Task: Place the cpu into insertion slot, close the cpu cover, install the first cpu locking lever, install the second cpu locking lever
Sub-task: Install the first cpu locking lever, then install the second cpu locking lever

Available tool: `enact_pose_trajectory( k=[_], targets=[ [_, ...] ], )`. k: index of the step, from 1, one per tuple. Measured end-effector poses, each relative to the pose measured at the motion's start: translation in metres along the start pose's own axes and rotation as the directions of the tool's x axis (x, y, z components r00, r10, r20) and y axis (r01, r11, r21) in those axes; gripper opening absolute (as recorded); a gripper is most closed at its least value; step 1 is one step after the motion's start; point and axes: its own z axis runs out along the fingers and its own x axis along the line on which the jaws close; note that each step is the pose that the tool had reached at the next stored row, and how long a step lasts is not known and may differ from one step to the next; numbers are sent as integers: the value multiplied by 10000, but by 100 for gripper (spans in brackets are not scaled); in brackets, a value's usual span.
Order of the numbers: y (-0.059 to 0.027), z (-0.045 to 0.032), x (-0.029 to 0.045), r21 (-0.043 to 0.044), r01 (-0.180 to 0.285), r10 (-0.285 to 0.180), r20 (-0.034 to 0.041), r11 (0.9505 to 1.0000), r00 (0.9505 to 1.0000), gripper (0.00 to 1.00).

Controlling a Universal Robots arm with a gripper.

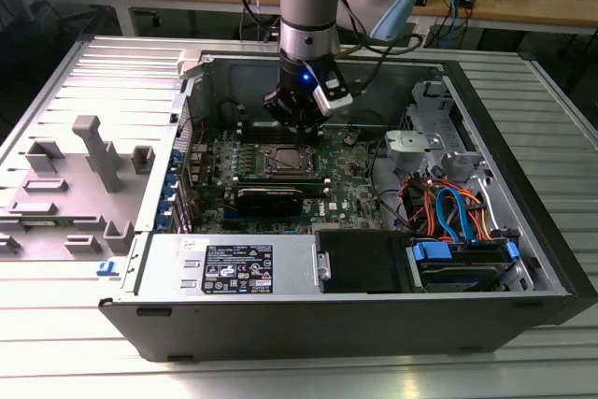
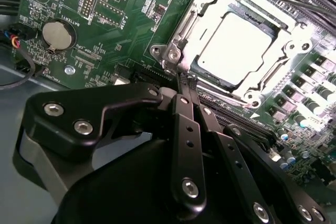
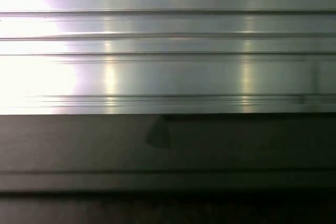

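With the cpu (image 2: 239,45) seated and the cover (image 2: 191,22) closed, the pressed-together tool (image 2: 185,81) is judged at a lever-locking step.

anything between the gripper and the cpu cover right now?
Nothing visible. In the second wrist view the gripper has its fingers closed together, tips at the corner of the cpu cover, which lies down around the cpu seated in the socket. No cable or part crosses between them.
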Motion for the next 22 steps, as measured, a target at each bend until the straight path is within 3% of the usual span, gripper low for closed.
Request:
enact_pose_trajectory(
  k=[2,16,19,22],
  targets=[
    [-56,1,0,0,-1,1,0,10000,10000,11],
    [-62,1,0,1,-3,3,0,10000,10000,11],
    [-64,-27,0,8,-2,2,-1,10000,10000,11],
    [-115,-30,-1,9,-1,1,0,10000,10000,11]
  ],
)
